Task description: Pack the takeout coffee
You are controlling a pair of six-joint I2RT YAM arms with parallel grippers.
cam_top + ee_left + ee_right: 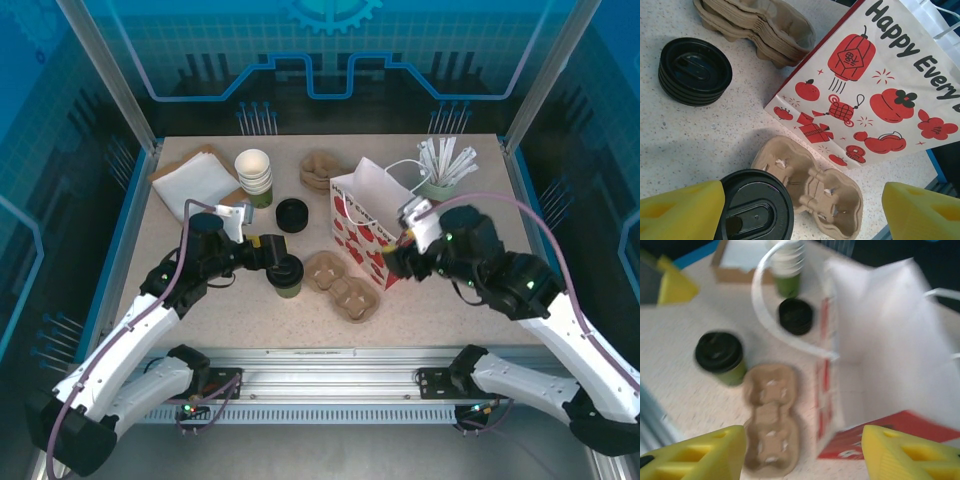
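Coffee cup (pixel 288 272) lower centre, top view, beside tray (pixel 340 283) | your left gripper (pixel 802 210) is above and beside it, wide open, holding nothing, set to grab | right gripper (pixel 802 452) spread, empty, by the bag (pixel 365 215), likely to steady it.

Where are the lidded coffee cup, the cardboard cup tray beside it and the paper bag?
lidded coffee cup (pixel 718 351): right wrist view, black lid
cardboard cup tray (pixel 813 186): left wrist view, middle ridge
paper bag (pixel 352 226): top external view, printed side

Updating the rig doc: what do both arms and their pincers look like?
Both arms have white shells on the lower links and black joints and wrists. A mauve cable loops along each. The left pincer and right pincer are black with yellow wedge-shaped fingers.
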